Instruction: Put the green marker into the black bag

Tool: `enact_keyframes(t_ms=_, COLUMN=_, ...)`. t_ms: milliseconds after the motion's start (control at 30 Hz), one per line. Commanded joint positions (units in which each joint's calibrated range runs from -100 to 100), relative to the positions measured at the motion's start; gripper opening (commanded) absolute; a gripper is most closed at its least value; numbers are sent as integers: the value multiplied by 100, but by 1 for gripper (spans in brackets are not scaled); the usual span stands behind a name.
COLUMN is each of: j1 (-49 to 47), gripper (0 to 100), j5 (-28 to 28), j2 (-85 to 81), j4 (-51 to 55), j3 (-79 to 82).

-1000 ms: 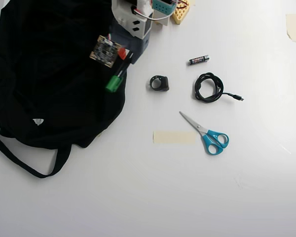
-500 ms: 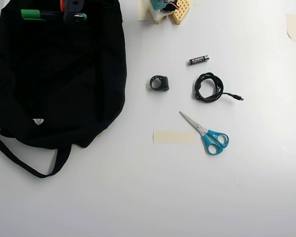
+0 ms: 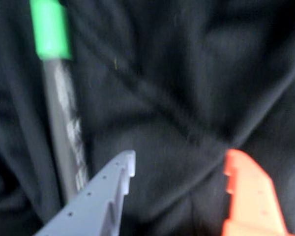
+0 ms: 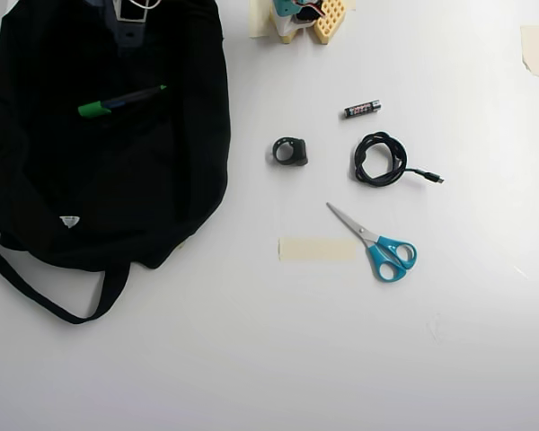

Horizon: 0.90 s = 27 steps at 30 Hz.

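Note:
The green marker (image 4: 121, 101) lies loose and slanted on the upper part of the black bag (image 4: 99, 189), green cap toward the left in the overhead view. My gripper (image 4: 131, 36) shows only partly at the top edge of that view, above the marker and over the bag. In the wrist view the gripper (image 3: 179, 162) is open, with nothing between its grey finger (image 3: 110, 191) and its orange finger (image 3: 248, 191). The marker (image 3: 61, 113) lies just left of the grey finger on the bag's fabric (image 3: 187, 73), cap pointing up.
On the white table right of the bag lie a small battery (image 4: 362, 109), a black ring-shaped part (image 4: 290, 151), a coiled black cable (image 4: 380, 159), blue-handled scissors (image 4: 379, 243) and a strip of tape (image 4: 317, 250). The arm's base (image 4: 298, 16) stands at the top.
The gripper carried the marker from the bag's right edge to over the bag's top, then let it go. The marker now lies on the bag and the gripper is open.

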Motion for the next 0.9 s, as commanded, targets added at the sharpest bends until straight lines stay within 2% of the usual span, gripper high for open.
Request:
enact_keyframes(t_ms=0, j1=-639, gripper=25, j5=-2, j2=-278, j4=527, j3=-241)
enact_keyframes(t_ms=167, j1=-2868, gripper=25, j5=-13, j2=-2892, j4=1724, j3=-143)
enact_keyframes(t_ms=300, j1=-4745, gripper=25, j5=-18, j2=-3141, j4=1862, j3=-71)
enact_keyframes(t_ms=400, j1=-5598, gripper=25, j5=-23, j2=-3141, j4=1759, j3=208)
enact_keyframes(t_ms=633, j1=-5957, gripper=2, j5=-228, j2=-3149, j4=1742, j3=459)
enact_keyframes(t_ms=867, j1=-6032, gripper=2, j5=-233, j2=-3249, j4=1819, j3=477)
